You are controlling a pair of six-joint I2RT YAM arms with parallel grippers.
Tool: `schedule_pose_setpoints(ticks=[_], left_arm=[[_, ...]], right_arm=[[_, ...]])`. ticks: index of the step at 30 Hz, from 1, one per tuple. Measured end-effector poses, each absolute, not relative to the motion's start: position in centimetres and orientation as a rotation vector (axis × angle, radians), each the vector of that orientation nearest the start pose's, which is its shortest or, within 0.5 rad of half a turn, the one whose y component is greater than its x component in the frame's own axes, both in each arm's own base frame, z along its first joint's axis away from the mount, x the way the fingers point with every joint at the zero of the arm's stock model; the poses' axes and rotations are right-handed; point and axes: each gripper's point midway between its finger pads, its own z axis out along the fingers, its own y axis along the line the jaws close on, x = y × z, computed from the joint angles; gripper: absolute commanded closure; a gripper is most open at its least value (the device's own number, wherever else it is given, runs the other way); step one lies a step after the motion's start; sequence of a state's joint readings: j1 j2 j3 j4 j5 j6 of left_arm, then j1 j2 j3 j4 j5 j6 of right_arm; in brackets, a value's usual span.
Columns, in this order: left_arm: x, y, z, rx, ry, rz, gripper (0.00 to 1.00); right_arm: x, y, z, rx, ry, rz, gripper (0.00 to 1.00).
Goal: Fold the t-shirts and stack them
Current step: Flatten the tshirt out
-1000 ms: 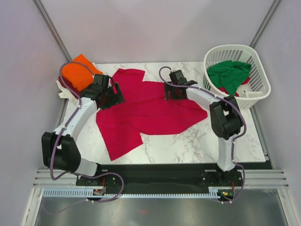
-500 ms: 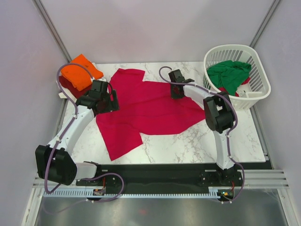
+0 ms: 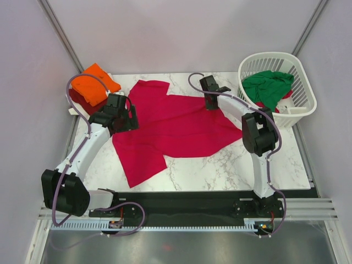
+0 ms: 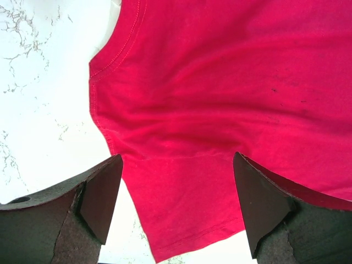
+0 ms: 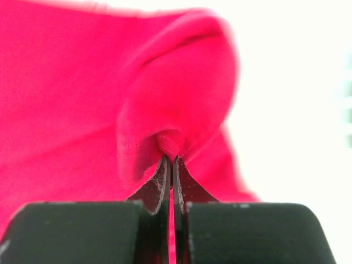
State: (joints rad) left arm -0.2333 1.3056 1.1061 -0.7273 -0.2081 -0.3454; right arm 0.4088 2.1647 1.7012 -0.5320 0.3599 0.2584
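A crimson-red t-shirt (image 3: pixel 170 126) lies spread across the marble table (image 3: pixel 231 165). My right gripper (image 3: pixel 211 105) is shut on a pinched fold of its far right edge; in the right wrist view the cloth (image 5: pixel 165 110) bunches up over the closed gripper (image 5: pixel 171 160). My left gripper (image 3: pixel 131 115) hovers open over the shirt's left side, its two fingers straddling a sleeve (image 4: pixel 181 209) near the hem, with the gripper (image 4: pixel 179 184) holding nothing. An orange t-shirt (image 3: pixel 94 83) lies folded on a dark red one at the far left corner. A green t-shirt (image 3: pixel 267 88) fills the basket.
A white slatted basket (image 3: pixel 301 69) stands at the far right of the table, with a bit of red cloth under the green. Grey walls enclose the table on three sides. Bare marble shows in front of the shirt.
The right gripper has shut on the shirt's far edge and moved slightly back. The left gripper slid a little toward the near left and stays open.
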Motion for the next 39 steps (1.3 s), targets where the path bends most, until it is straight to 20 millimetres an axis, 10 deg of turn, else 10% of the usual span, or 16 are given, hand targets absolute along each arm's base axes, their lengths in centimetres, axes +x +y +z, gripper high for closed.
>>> schedule_pose_setpoints(ticks=[4,6,7,13,19,25,32,39], left_arm=[[31.7,-5.2,15.6,-0.224,2.459,0.011,0.12],[31.7,-5.2,15.6,-0.224,2.459,0.012,0.12],[31.7,-5.2,15.6,-0.224,2.459,0.012,0.12],[31.7,-5.2,15.6,-0.224,2.46,0.012,0.12],[31.7,-5.3,15.4,-0.221,2.466,0.014,0.12],[31.1,-7.2,15.3,-0.166,2.473,-0.028,0.12],[25.2,-11.1,14.1,-0.11,2.511,-0.239,0.14],[22.2,-10.7,15.2,-0.118,2.483,-0.303,0.12]], right_arm=[[53.0,11.9,9.8,0.015,2.348,-0.308,0.98],[56.0,9.7,12.6,0.089,2.257,-0.351,0.24],[57.7,8.4,14.0,0.129,2.204,-0.375,0.02],[60.8,5.1,14.8,0.226,2.142,-0.477,0.02],[53.1,7.0,10.6,0.146,2.308,-0.466,0.02],[41.6,12.7,10.7,0.091,2.363,-0.082,0.02],[31.8,9.4,11.3,0.277,2.258,0.108,0.05],[28.5,9.0,5.8,0.344,2.361,0.125,0.15]])
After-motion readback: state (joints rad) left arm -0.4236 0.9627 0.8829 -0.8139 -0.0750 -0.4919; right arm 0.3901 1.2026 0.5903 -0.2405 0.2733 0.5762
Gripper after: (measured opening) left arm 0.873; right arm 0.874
